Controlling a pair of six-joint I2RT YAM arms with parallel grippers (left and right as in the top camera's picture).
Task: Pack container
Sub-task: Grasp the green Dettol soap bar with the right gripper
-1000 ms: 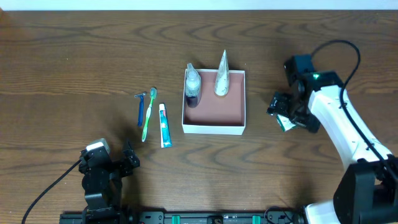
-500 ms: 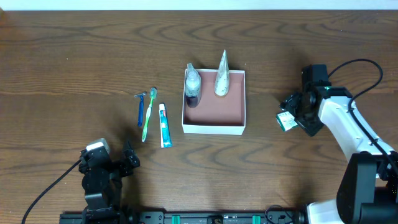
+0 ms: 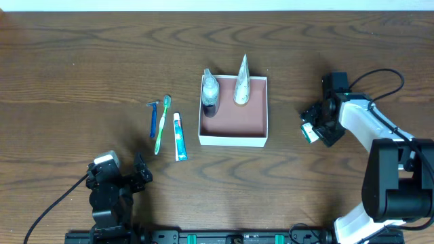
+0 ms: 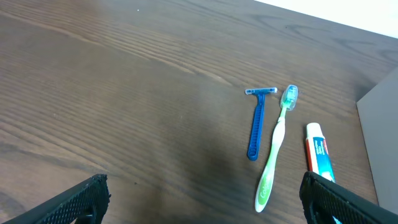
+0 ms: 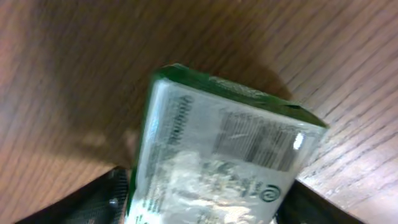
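The container (image 3: 258,139) is a square white box with a pinkish-brown floor at the table's centre. A small bottle (image 3: 210,93) and a clear cone-shaped packet (image 3: 241,83) stand at its far side. My right gripper (image 3: 313,130) is right of the box, closing on a green-and-white packet (image 3: 310,131) that fills the right wrist view (image 5: 217,149). A blue razor (image 3: 153,116), a green toothbrush (image 3: 161,127) and a toothpaste tube (image 3: 179,137) lie left of the box; they also show in the left wrist view: razor (image 4: 256,123), toothbrush (image 4: 275,146), tube (image 4: 319,155). My left gripper (image 4: 202,202) is open and empty.
The left arm's base (image 3: 108,193) sits at the near left edge. The right arm (image 3: 380,135) with its black cable reaches in from the near right. Dark wooden tabletop (image 3: 81,68) runs all round.
My right gripper has shifted, first right and down, then slightly back left, and the wrist has turned. The left arm and the toiletries have not moved.
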